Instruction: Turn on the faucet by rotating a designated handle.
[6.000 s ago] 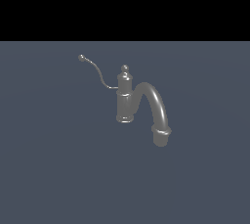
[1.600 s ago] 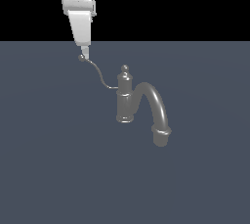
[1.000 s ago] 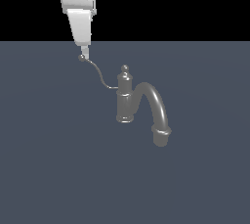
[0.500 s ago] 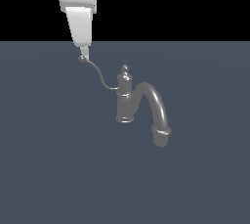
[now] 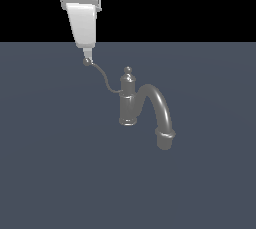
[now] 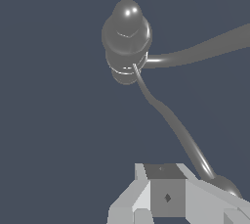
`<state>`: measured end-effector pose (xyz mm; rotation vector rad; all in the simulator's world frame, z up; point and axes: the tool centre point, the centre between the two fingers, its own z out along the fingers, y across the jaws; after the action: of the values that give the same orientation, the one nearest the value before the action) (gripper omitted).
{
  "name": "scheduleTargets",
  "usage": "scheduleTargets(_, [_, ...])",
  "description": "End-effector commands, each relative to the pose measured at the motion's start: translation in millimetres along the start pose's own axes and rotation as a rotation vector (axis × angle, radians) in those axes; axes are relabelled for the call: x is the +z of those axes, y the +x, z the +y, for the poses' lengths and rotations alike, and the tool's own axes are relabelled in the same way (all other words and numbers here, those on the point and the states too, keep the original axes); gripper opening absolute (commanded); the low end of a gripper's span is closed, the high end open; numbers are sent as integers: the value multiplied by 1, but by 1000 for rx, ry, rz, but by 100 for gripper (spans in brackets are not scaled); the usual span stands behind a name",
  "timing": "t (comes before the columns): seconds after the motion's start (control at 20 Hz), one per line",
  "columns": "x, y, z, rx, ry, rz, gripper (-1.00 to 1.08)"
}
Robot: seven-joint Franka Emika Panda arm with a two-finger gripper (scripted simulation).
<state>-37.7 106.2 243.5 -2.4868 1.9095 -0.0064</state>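
I've got the gripper (image 5: 87,55) right at the handle (image 5: 104,78) ball tip, touching it beside the faucet (image 5: 131,100). Can't tell how the jaws stand.

Blocky white arm (image 5: 80,3), grey-shaded facets

The grey metallic faucet (image 5: 131,100) stands upright, its thick arched spout curving down toward the exterior view's right. Its thin curved handle (image 5: 104,78) sweeps up toward the exterior view's left, ending in a small ball tip.
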Motion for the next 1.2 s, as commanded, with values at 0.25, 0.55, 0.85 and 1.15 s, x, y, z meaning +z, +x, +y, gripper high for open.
scheduleTargets(0.25, [1, -1, 24, -2, -7, 1, -100])
scheduleTargets(0.55, [-1, 9, 29, 5, 2, 1, -100])
scheduleTargets(0.85, [-1, 23, 45, 4, 0, 1, -100])
scheduleTargets(1.15, [0, 37, 62, 2, -2, 0, -100])
